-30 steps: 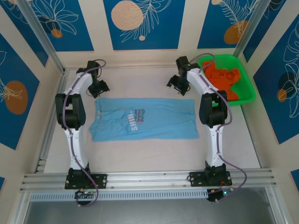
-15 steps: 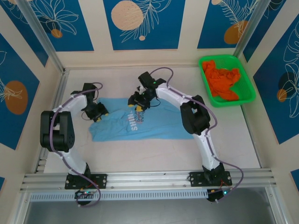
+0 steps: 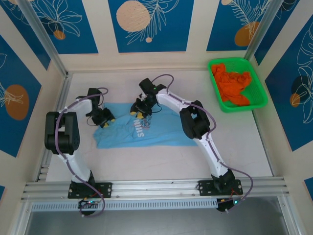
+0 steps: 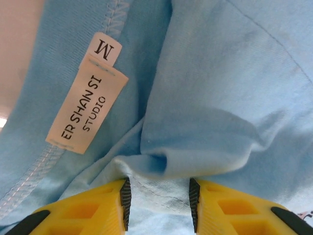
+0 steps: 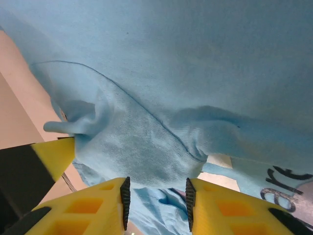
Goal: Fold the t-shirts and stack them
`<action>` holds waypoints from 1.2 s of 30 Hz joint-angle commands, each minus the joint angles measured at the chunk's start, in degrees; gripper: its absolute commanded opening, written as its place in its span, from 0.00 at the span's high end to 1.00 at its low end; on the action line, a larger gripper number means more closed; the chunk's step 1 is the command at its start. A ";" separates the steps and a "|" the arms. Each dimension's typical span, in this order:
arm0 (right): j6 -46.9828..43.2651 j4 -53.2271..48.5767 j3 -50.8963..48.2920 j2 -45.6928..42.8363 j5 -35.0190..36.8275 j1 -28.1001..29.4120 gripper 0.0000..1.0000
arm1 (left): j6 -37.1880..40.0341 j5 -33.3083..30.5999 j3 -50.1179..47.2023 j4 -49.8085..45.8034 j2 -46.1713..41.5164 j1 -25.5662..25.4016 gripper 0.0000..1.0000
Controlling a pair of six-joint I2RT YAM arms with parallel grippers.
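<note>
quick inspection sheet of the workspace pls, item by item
surface: pale table under the shirt
job's things: light blue t-shirt spread flat mid-table; orange t-shirt crumpled in green basket
clutter: nothing seen
grippers: left pincer and right pincer each part open over the blue shirt
cables: purple leads run along both arms
surroundings: blue leaf-print panels, aluminium frame rail

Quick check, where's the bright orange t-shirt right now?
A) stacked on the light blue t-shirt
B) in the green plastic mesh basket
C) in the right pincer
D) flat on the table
B: the bright orange t-shirt lies crumpled inside the green plastic mesh basket at the far right; the right pincer is part open over the light blue t-shirt instead.
</note>
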 commanded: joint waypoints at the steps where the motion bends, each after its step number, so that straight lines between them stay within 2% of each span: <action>1: 1.64 -2.22 1.00 1.83 -0.94 0.73 0.63 | -0.35 1.65 1.61 0.20 1.64 0.68 0.64; 8: 2.12 -2.74 2.28 2.99 -0.41 1.48 0.68 | -0.99 1.56 3.00 -1.00 2.15 0.77 0.71; 14: 1.67 -1.77 0.22 1.11 -0.15 2.01 0.54 | -1.73 2.08 3.62 -1.27 2.01 0.78 0.81; 18: 2.32 -1.18 -0.90 0.85 0.30 2.10 0.53 | -1.83 2.30 3.56 -1.11 2.19 0.77 0.90; 22: 3.04 -1.50 0.60 1.84 0.05 2.01 0.64 | -2.42 2.69 3.67 -1.29 1.73 0.79 0.98; 25: 3.96 -1.67 0.89 1.93 -0.28 1.68 0.79 | -3.23 3.78 3.95 -1.63 1.40 0.77 1.00; 27: 4.84 -2.06 0.99 1.85 -1.03 1.25 0.84 | -3.84 4.38 4.40 -2.42 1.15 0.77 1.00; 31: 5.81 -5.41 2.90 1.92 -2.82 0.08 0.89 | -5.55 6.21 5.44 -4.36 0.27 0.77 1.00; 36: 4.87 -12.87 7.40 3.04 -5.90 -1.68 0.87 | -6.34 8.87 6.99 -8.32 -0.01 0.86 1.00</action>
